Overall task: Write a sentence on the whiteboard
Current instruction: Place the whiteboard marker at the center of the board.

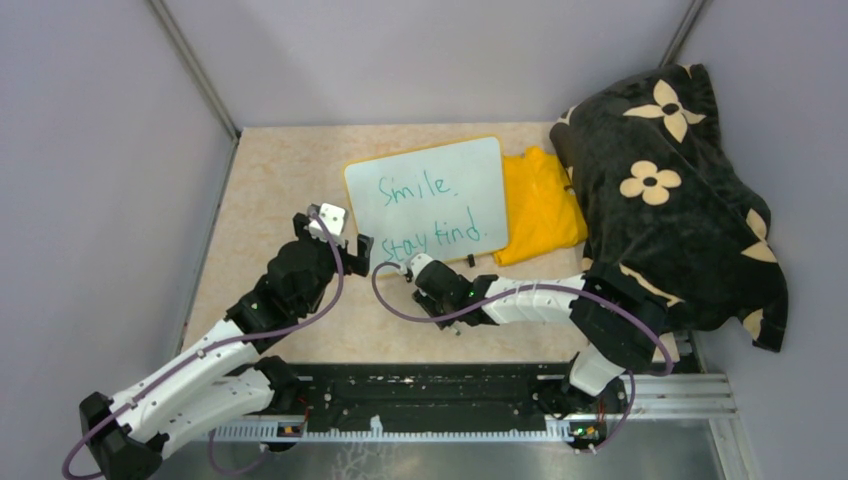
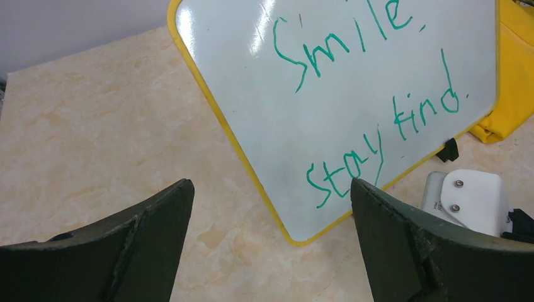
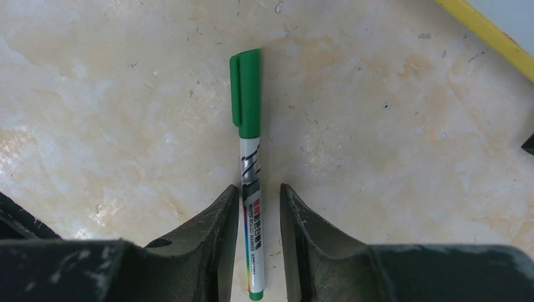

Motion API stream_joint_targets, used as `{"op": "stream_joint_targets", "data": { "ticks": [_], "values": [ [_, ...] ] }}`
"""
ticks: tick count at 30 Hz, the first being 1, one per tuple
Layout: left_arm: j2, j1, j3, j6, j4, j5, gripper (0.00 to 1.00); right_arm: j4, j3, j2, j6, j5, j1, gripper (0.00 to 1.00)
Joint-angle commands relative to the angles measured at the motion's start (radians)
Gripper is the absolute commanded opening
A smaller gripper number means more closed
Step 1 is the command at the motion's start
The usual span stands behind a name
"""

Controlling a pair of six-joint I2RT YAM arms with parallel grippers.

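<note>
Lettering in green, the sentence [image 1: 412, 186], is showing in two lines, "Smile." over "stay kind.", on the whiteboard [image 1: 470, 165]. The board is sitting mid-table [image 1: 270, 180], its right edge touching a yellow cloth [image 1: 540, 200]. I am holding my left gripper [image 2: 271, 184] spread wide and empty just beside the board's near left corner. My right gripper [image 3: 259, 189] is straddling a capped green marker [image 3: 250, 157] lying on the table, fingers narrowly parted, not clamping it.
</note>
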Motion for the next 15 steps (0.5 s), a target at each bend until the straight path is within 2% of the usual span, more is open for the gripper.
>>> {"op": "stream_joint_targets", "data": {
  "ticks": [1, 9, 15],
  "values": [
    [0.002, 0.001, -0.006, 0.007, 0.016, 0.007, 0.98, 0.045, -0.015, -0.021, 0.016, -0.018, -0.010, 0.31],
    [0.005, 0.000, -0.003, -0.003, 0.015, -0.003, 0.98, 0.080, -0.040, -0.095, -0.005, -0.053, -0.011, 0.40],
    [0.009, 0.001, -0.008, -0.017, 0.026, -0.008, 0.98, 0.082, -0.059, -0.256, -0.018, -0.061, -0.011, 0.51]
  ]
}}
